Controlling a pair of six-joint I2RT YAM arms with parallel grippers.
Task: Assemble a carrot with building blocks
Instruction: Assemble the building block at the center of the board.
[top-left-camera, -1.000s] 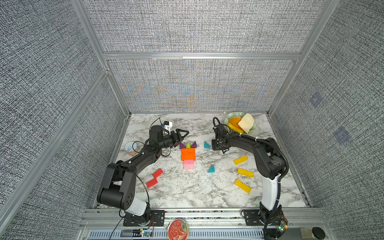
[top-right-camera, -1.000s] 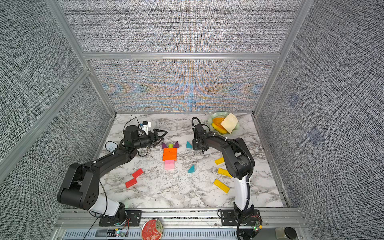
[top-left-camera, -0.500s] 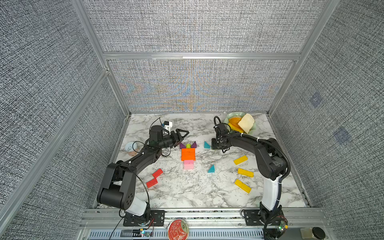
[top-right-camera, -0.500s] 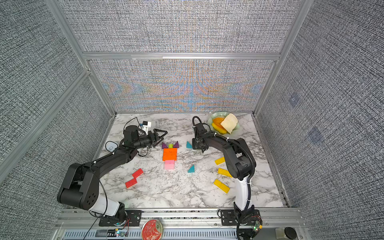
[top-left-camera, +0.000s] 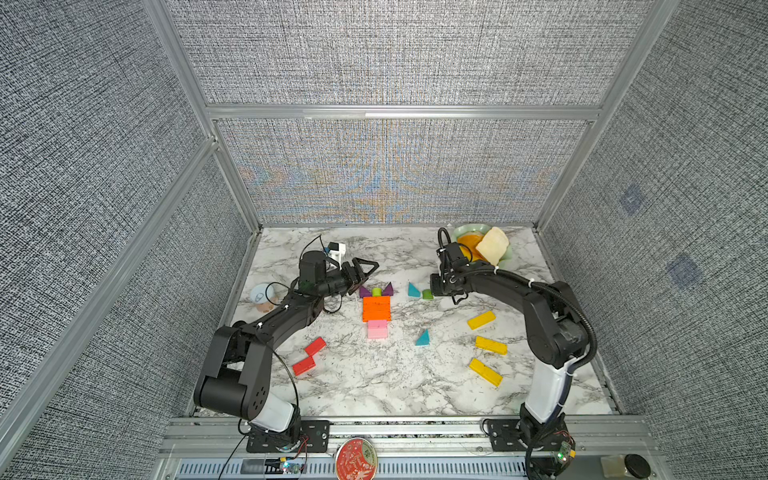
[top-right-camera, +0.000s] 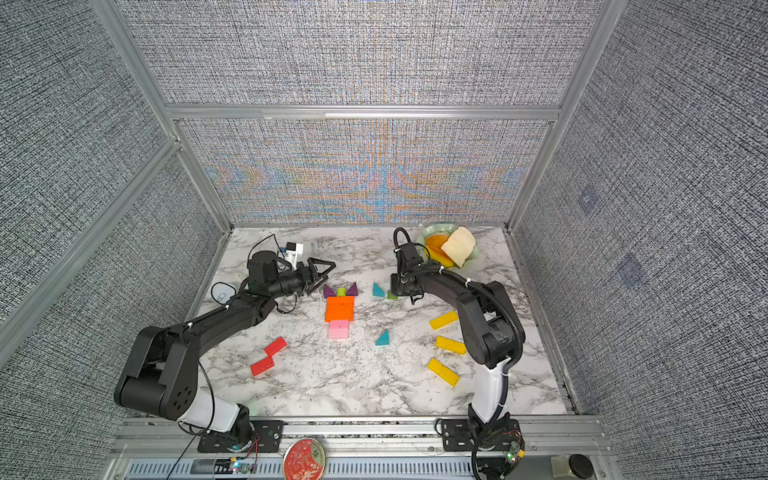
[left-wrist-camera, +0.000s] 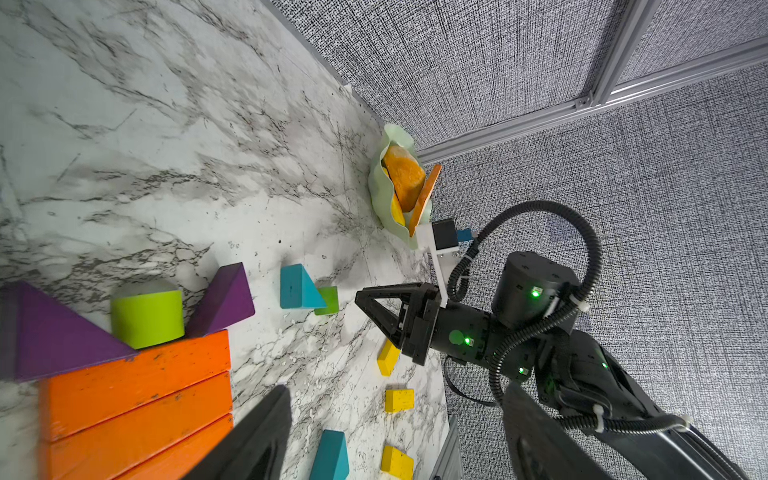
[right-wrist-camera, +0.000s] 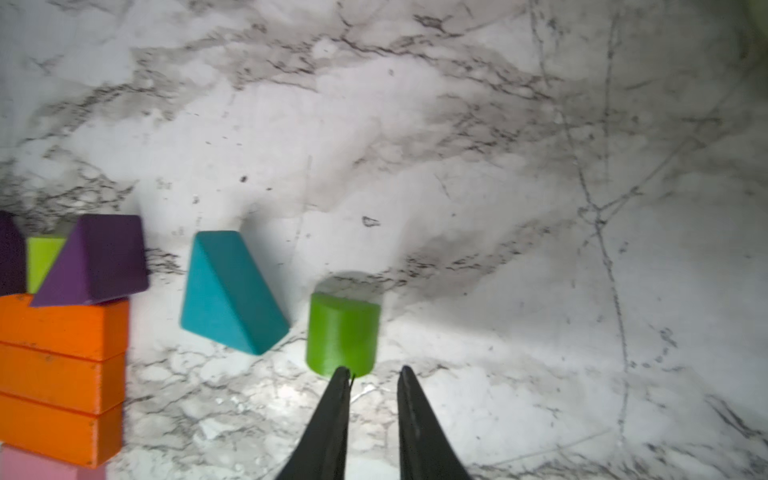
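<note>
Carrot figure lies flat near the table's middle: stacked orange bars (top-left-camera: 376, 308) with a pink block (top-left-camera: 377, 329) touching the near end, and at the far end a lime stub (top-left-camera: 376, 292) set between two purple triangles (top-left-camera: 365, 291). A second green stub (right-wrist-camera: 343, 332) lies loose, off to the figure's right, and is judged to be the piece in hand. The right gripper (right-wrist-camera: 372, 372) sits low just behind it, one fingertip at its edge, jaws drawn nearly together on nothing. The next move calls for either spreading the jaws to straddle the stub or pushing it along closed. A teal triangle (right-wrist-camera: 228, 291) stands just beside the stub, between it and the carrot top, so it blocks a straight slide. The left gripper (top-left-camera: 369, 266) hovers beside the purple triangles, fingers (left-wrist-camera: 257, 432) spread wide and empty. Yellow bars (top-left-camera: 481, 320), red bars (top-left-camera: 315, 346), another teal triangle (top-left-camera: 423, 338) and a bowl (top-left-camera: 461, 230) of toy food lie well clear.
</note>
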